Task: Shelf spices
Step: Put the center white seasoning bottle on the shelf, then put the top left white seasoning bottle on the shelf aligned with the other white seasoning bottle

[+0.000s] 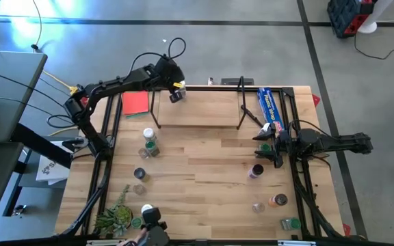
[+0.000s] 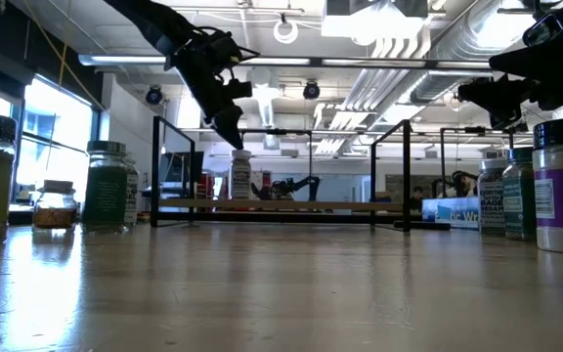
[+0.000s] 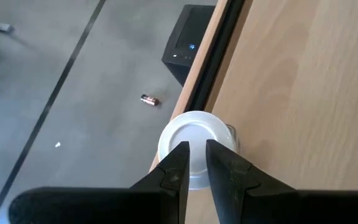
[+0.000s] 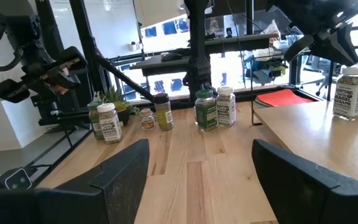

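We find the left claw (image 3: 193,163) directly above a white-lidded spice jar (image 3: 192,147), its fingers drawn narrow, nearly together, over the lid's middle rather than around the jar. In the left wrist view the jar stands upright at the very edge of the shelf (image 1: 197,109) board, beside the black rim, with the floor just past it. The low view puts the same claw (image 2: 228,122) tip just above the jar (image 2: 240,174), long axis vertical, straight below. We judge the jar set down on the shelf.

Farther across the counter (image 1: 204,171), the right claw (image 1: 269,147) waits wide and empty, near the blue box (image 1: 271,109). Loose spice jars remain on the counter, the nearest dark one (image 1: 256,171) just beside this claw.
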